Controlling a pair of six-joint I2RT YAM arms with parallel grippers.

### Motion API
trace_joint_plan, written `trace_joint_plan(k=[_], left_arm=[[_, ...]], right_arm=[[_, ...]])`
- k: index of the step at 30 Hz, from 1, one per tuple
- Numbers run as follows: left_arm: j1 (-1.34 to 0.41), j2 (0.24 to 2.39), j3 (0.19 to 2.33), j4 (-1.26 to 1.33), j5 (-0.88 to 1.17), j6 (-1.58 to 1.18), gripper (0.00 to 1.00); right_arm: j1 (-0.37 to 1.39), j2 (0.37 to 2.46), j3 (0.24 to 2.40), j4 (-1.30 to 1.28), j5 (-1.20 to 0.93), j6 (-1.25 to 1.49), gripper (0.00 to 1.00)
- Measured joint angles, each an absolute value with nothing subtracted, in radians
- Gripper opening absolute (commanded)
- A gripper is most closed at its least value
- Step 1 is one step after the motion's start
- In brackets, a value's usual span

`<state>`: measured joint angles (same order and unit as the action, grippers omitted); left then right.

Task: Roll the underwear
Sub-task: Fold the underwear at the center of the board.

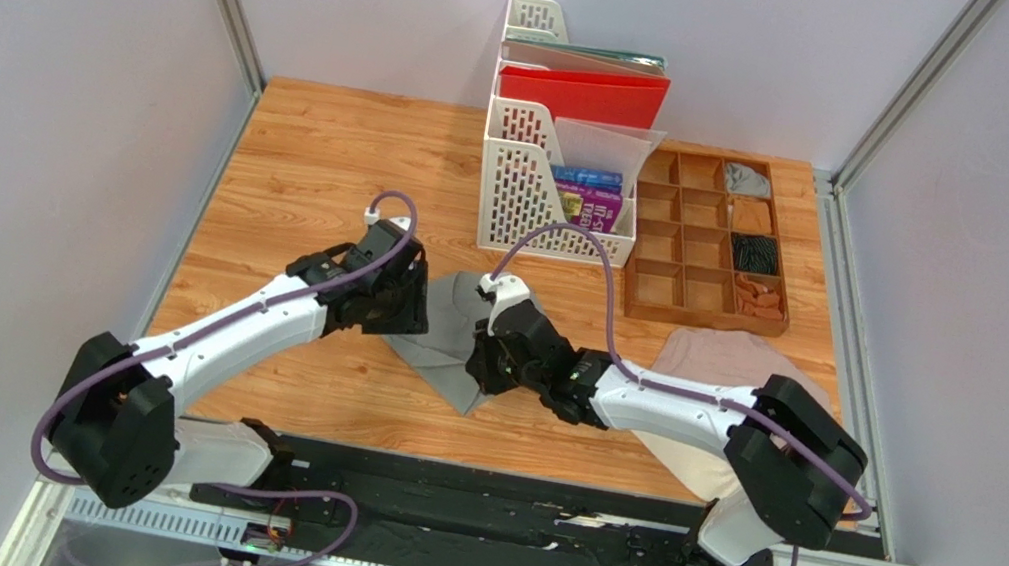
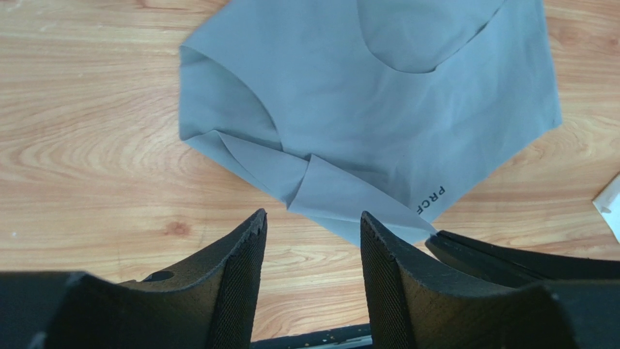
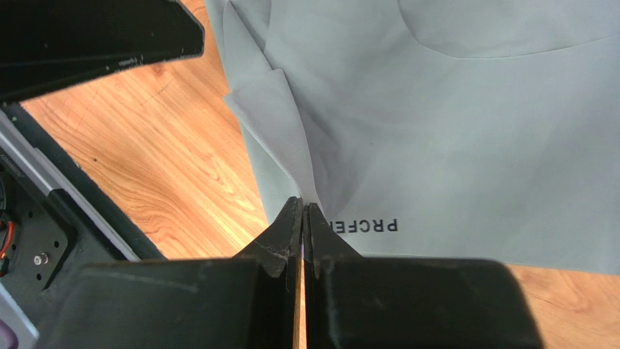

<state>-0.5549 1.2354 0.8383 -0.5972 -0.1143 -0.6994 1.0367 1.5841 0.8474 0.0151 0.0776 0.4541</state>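
Mostly flat, the grey underwear (image 2: 378, 94) bears dark lettering — right gripper (image 3: 302, 209) pinches its folded edge, left gripper (image 2: 313, 216) spread, empty.

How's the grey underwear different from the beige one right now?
The grey underwear lies mid-table, between the left gripper and right gripper; the beige underwear lies to the right, partly under the right arm. Grey shows a folded-over edge and small dark print; beige looks plain from above. Both are soft cloth on the wooden table.
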Motion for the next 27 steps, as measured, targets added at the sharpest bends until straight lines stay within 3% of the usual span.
trace_joint_plan(k=[27], left_arm=[[-0.568, 1.300, 0.765, -0.427, -0.015, -0.682, 0.54]], right_arm=[[0.855, 1.530, 0.799, -0.039, 0.093, 0.442, 0.00]])
